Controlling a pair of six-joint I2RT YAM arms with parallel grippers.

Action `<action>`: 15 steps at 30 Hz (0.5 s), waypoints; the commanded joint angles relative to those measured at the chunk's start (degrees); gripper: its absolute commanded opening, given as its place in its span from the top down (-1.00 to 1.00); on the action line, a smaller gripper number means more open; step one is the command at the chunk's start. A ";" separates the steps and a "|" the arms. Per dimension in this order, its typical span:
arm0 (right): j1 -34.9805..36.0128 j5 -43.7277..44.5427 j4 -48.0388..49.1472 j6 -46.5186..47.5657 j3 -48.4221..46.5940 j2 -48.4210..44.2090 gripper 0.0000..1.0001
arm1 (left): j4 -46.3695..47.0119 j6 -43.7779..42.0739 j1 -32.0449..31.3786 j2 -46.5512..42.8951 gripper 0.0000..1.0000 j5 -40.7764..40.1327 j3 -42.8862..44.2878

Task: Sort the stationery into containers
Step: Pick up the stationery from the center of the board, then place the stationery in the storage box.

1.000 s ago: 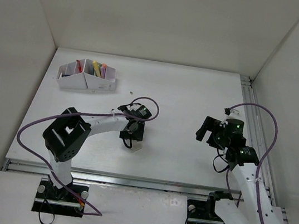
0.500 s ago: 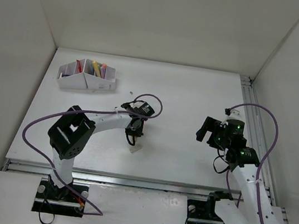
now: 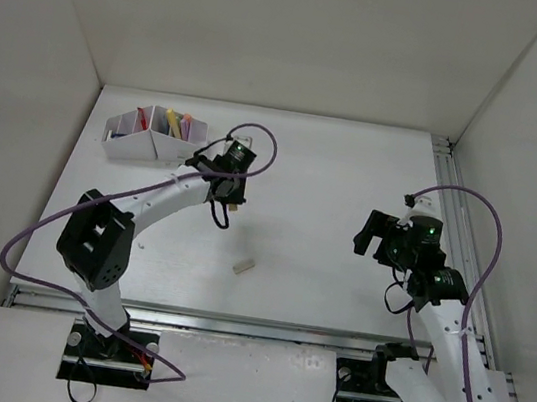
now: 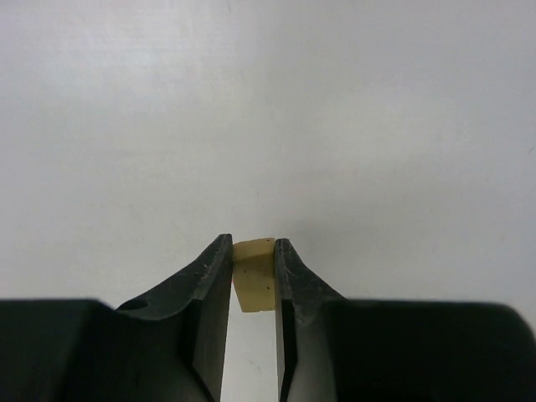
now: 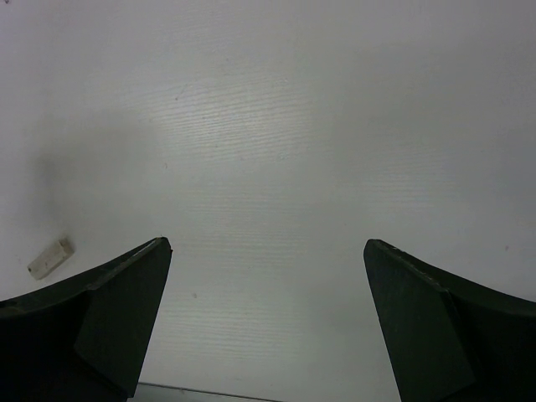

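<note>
- Top view: the left arm reaches up and across from its base, elbow bent out to the left, and its wrist is over the table (image 3: pixel 334 170) just right of the organizer box (image 3: pixel 153 146).
- The left gripper (image 3: pixel 232 202) points down with a tan eraser block (image 3: pixel 233 208) at its tip, clear of the box. Coloured markers (image 3: pixel 172 122) stand in the box's compartments.
- A second eraser block (image 3: pixel 244 266) lies loose on the table, well below the left gripper.
- The right arm is folded upright at the right side. The right gripper (image 3: pixel 372 239) hangs over bare table with its jaws spread.
- Left wrist view: the two dark fingers (image 4: pixel 213 268) are pressed in on the tan eraser block (image 4: pixel 254 280), pinching it by its flat sides above the white surface.
- Right wrist view: the fingers (image 5: pixel 126 289) stand wide apart with nothing between them. The second eraser block (image 5: pixel 48 257) rests on the table by the left finger, not touching it.
</note>
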State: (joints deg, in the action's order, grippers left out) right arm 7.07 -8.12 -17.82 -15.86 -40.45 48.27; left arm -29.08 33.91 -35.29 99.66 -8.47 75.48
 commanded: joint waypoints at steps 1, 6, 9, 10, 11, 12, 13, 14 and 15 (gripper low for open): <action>-0.22 -0.49 3.14 2.23 -0.34 -1.60 -0.96 | 5.61 -8.58 4.51 -1.58 1.00 -0.33 8.26; -0.22 0.82 4.02 3.99 -0.25 -3.01 -0.96 | 9.65 -18.24 13.29 5.44 1.00 4.07 20.83; -0.22 0.13 4.20 4.87 -0.07 -3.27 -0.96 | 12.64 -24.48 16.99 10.44 1.00 6.70 26.89; -0.39 -0.05 4.38 4.96 -0.07 -3.36 -0.96 | 13.34 -26.59 17.70 11.69 1.00 7.76 28.21; -0.30 -0.23 4.46 5.31 0.10 -3.36 -0.96 | 13.70 -28.01 18.32 12.74 1.00 10.46 30.75; -0.30 -0.32 4.55 5.40 0.10 -3.45 -0.96 | 13.61 -29.33 18.33 15.02 1.00 10.23 32.34; -0.48 -0.14 4.64 5.49 0.10 -3.53 -0.96 | 13.35 -31.69 19.02 15.91 1.00 10.05 33.75; -0.30 -0.05 4.73 5.75 0.10 -3.62 -0.96 | 13.87 -32.93 19.90 16.88 1.00 10.23 35.77; -0.39 -0.14 4.73 5.75 0.10 -3.54 -0.96 | 14.05 -33.73 19.91 18.54 1.00 10.14 36.74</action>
State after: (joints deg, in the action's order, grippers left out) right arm 7.05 -8.32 -16.88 -11.53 -40.29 45.19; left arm -18.11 7.81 -15.49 117.43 -0.84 107.66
